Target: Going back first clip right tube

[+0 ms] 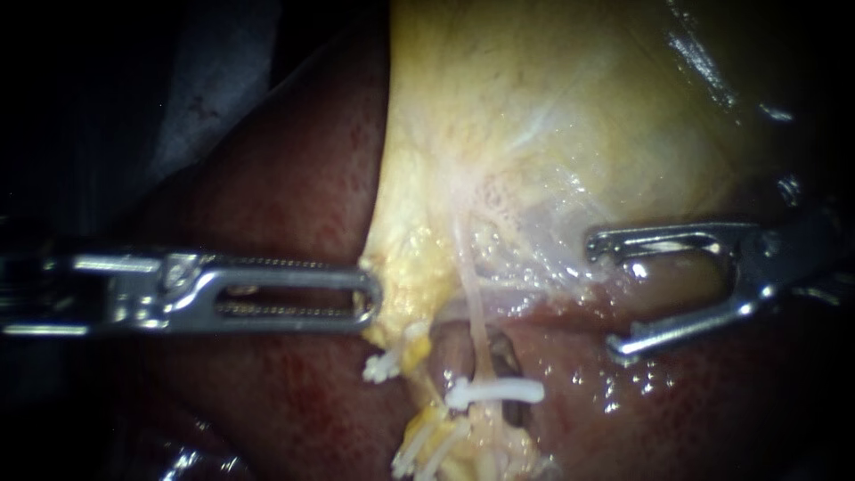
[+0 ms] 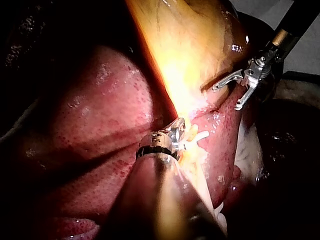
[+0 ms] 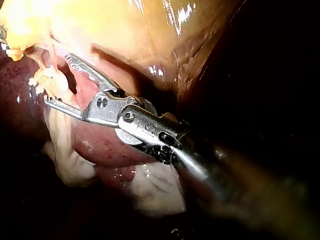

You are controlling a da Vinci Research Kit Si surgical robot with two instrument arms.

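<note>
The yellow gallbladder [image 1: 534, 107] lies over the dark red liver [image 1: 294, 178]. A thin pale tube [image 1: 479, 330] runs down from it, and a white clip [image 1: 495, 392] sits across its lower end. More white clips [image 1: 383, 365] sit on the yellow strand to its left. My left instrument [image 1: 370, 298] lies level, its jaws shut on the gallbladder's edge; it also shows in the left wrist view [image 2: 176, 131]. My right instrument [image 1: 604, 294] stands to the right of the tube, jaws wide open and holding nothing, well clear of the clip. It shows open in both wrist views [image 3: 56, 79] [image 2: 226, 97].
Wet liver surface [image 1: 677, 392] fills the view under the right instrument. Pale fatty tissue [image 3: 150, 190] hangs under the right instrument's wrist. A dark opening [image 1: 450, 352] shows behind the tube just above the clip.
</note>
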